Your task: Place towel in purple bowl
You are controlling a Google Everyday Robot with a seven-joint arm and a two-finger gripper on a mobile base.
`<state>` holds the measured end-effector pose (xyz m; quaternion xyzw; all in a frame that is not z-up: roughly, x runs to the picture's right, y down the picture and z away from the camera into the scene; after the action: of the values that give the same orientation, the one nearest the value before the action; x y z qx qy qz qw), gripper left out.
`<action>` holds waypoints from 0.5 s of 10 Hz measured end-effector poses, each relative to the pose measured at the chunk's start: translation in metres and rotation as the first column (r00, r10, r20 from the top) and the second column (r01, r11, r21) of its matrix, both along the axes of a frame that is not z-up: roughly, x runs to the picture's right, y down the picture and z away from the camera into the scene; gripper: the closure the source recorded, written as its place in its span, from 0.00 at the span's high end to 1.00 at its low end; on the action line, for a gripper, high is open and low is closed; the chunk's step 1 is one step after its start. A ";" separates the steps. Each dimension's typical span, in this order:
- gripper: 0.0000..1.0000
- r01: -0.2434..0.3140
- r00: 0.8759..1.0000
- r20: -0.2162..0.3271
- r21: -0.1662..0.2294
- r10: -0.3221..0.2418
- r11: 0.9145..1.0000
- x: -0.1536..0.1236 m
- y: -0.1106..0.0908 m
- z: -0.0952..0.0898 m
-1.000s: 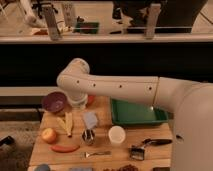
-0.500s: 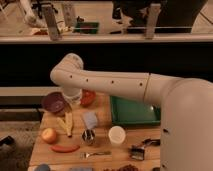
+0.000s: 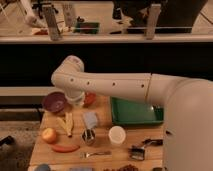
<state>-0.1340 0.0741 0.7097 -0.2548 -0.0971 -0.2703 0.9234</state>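
The towel (image 3: 91, 120) is a small pale grey-blue cloth lying flat on the wooden table, in front of the orange-red bowl. The purple bowl (image 3: 54, 102) stands at the table's back left, dark with a lighter rim. My gripper (image 3: 76, 99) hangs from the white arm just right of the purple bowl, between it and the orange-red bowl, behind and left of the towel. The gripper is partly hidden by the wrist.
An orange-red bowl (image 3: 90, 98) sits right of the gripper. A green tray (image 3: 135, 111) lies at the back right. A white cup (image 3: 117, 135), metal cup (image 3: 88, 136), banana (image 3: 66, 123), apple (image 3: 49, 135), carrot (image 3: 65, 148), fork (image 3: 97, 154) and black tool (image 3: 141, 150) fill the front.
The arm has swung a little to the left, bringing the gripper nearer the purple bowl. The towel has stayed where it was on the table.
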 end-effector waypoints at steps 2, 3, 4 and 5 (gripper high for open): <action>0.79 0.029 1.000 -0.013 0.045 -0.029 0.999 0.013 -0.014 -0.006; 0.80 0.031 0.999 -0.010 0.095 -0.030 0.995 0.011 -0.022 -0.013; 0.80 0.005 1.000 -0.001 0.136 -0.005 0.991 0.015 -0.031 -0.019; 0.80 -0.018 1.000 0.001 0.137 0.018 0.990 0.020 -0.035 -0.020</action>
<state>-0.1143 0.0390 0.6894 -0.1899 -0.0804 -0.2678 0.9411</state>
